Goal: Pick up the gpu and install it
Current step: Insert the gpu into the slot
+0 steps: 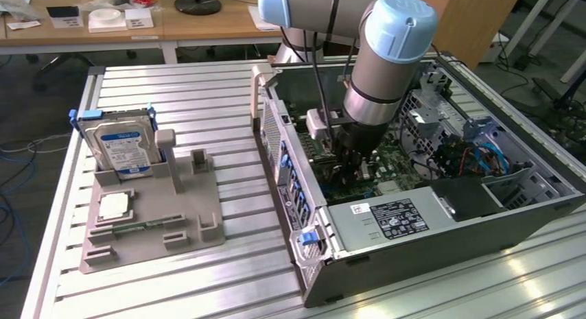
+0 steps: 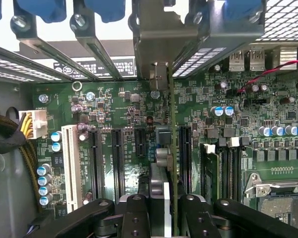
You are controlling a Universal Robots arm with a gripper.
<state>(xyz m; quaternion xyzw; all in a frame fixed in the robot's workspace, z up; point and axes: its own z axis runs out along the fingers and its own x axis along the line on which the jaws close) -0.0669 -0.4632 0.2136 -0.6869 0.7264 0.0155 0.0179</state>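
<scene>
A Universal Robots arm reaches down into an open computer case (image 1: 512,216) lying on its side on a slatted metal table (image 1: 183,86), its gripper (image 2: 165,206) clamped on the gpu (image 2: 172,148) and holding the card edge-on above the green motherboard (image 2: 129,114). In the wrist view the two dark fingers (image 2: 135,210) pinch the card's upper edge, and the thin board runs straight away from the camera toward the case's rear slot openings, its metal bracket (image 2: 161,54) standing close to the slot covers (image 2: 94,49).

The risk from here, judging by the frames, is misalignment. The card hangs just beside a row of long black expansion slots (image 2: 116,158), and whether its contact edge sits over the right one cannot be told. A slight sideways offset or tilt could set the edge on the slot's rim or on the small parts near it, and pressing down then could bend the board or scrape the motherboard. The bracket could also catch on the case's rear frame before the card seats. A grip on so narrow an edge may let the card pivot under load.

The card itself appears thin, flat and dark, seen almost wholly on edge, with a greenish rim; its fan face is hidden. Outside the case, a grey fixture tray (image 1: 151,230) holds a blue-labelled hard drive (image 1: 123,144).
</scene>
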